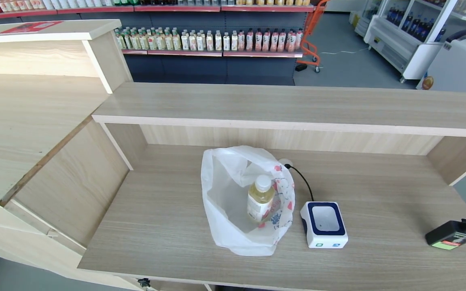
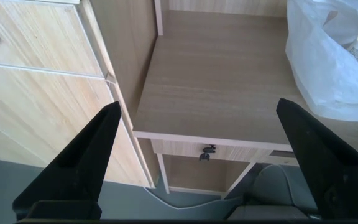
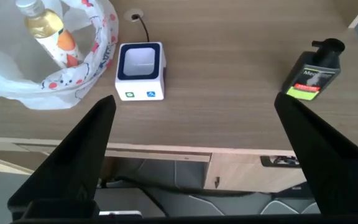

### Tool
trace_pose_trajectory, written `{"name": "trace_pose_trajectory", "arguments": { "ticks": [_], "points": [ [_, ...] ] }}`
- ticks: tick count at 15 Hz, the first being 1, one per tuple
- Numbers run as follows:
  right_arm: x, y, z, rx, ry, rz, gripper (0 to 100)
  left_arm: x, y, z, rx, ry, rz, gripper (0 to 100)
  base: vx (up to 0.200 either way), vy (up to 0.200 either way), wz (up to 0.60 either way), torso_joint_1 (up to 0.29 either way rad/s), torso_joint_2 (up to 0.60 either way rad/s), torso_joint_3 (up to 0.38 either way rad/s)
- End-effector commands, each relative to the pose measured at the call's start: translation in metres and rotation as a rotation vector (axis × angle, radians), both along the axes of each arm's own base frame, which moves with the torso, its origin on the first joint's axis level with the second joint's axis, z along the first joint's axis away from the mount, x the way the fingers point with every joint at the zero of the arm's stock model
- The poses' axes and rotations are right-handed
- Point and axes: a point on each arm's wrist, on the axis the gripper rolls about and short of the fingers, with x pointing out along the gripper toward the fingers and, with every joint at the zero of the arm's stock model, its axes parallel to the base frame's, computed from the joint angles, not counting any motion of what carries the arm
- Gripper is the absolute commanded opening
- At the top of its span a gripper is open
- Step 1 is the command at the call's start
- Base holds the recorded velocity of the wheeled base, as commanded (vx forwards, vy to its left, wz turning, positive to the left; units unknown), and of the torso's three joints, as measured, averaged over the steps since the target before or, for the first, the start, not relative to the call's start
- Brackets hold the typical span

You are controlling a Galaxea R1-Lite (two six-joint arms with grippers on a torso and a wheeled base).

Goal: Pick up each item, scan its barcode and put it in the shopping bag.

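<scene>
A white plastic shopping bag (image 1: 233,202) stands open at the middle of the wooden counter (image 1: 378,194), with a yellow drink bottle (image 1: 260,198) upright inside it. The bag (image 3: 48,81) and the bottle (image 3: 45,28) also show in the right wrist view. Just right of the bag sits the white and blue barcode scanner (image 1: 324,224) (image 3: 140,70), cable running back. A black bottle with a green and red label (image 1: 453,234) (image 3: 311,71) stands at the counter's right end. My left gripper (image 2: 197,155) hangs open off the counter's front left corner. My right gripper (image 3: 194,155) hangs open before the counter's front edge.
A raised shelf (image 1: 289,105) runs along the back of the counter, with side panels at both ends. A taller wooden counter (image 1: 26,113) with drawers (image 2: 36,81) stands on the left. Store shelves of drinks (image 1: 208,40) and fridges (image 1: 411,32) are far behind.
</scene>
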Motion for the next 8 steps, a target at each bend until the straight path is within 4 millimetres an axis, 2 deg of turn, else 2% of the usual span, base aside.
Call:
{"name": "trace_pose_trajectory", "arguments": {
  "ticks": [1,2,8],
  "points": [
    [-0.0017,0.0,-0.001,0.001,-0.02,-0.001,100,0.0,0.0,0.0,0.001,0.0,0.0,100,0.0,0.0,0.0,0.0,0.0,0.0],
    [-0.0017,0.0,-0.001,0.001,-0.02,-0.001,100,0.0,0.0,0.0,0.0,0.0,0.0,100,0.0,0.0,0.0,0.0,0.0,0.0],
    [-0.0017,0.0,-0.001,0.001,-0.02,-0.001,100,0.0,0.0,0.0,0.015,0.0,0.001,100,0.0,-0.2,0.0,0.006,0.0,0.002]
  ]
}}
